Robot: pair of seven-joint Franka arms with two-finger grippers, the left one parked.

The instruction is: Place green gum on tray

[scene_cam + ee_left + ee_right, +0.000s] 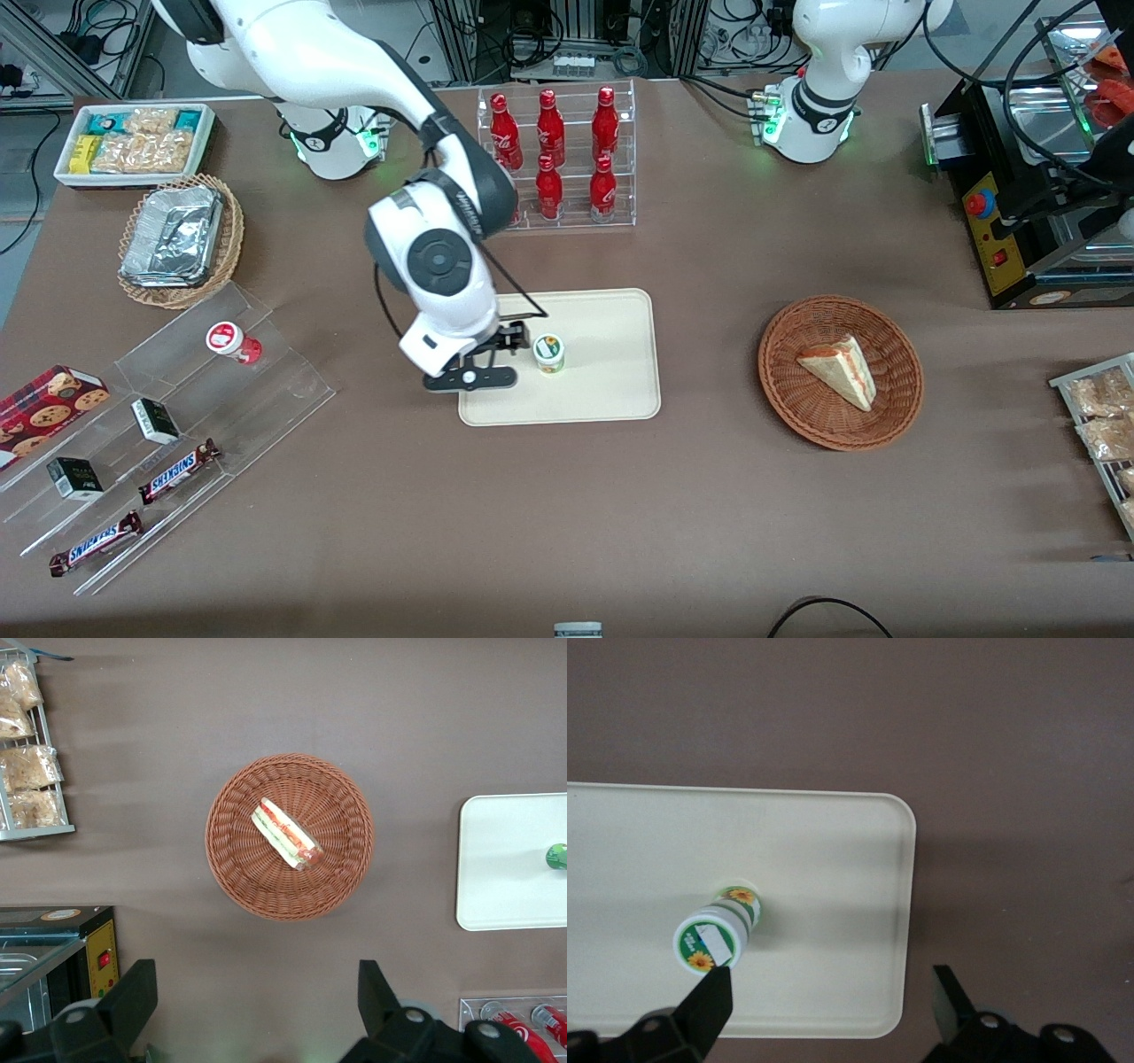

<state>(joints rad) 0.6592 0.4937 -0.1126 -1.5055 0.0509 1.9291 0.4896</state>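
The green gum [549, 353] stands upright on the cream tray [611, 377], white lid up, with a green-and-yellow label. My right gripper [494, 358] hovers over the tray's edge at the working arm's end, beside the gum. It is open and empty. In the right wrist view the gum [716, 932] stands on the tray [833, 859] just by one fingertip [713, 997], not between the fingers; the gripper [831, 1001] spans the tray's rim. The left wrist view shows the tray [505, 868] with the gum [556, 856] at the frame's edge.
A red-labelled gum bottle [232, 341] stands on a clear stepped stand with Snickers bars [177, 470]. A rack of red cola bottles [556, 155] stands farther from the front camera than the tray. A wicker basket [788, 390] holding a sandwich lies toward the parked arm's end. A foil tray [174, 235] and a snack bin [135, 142] lie toward the working arm's end.
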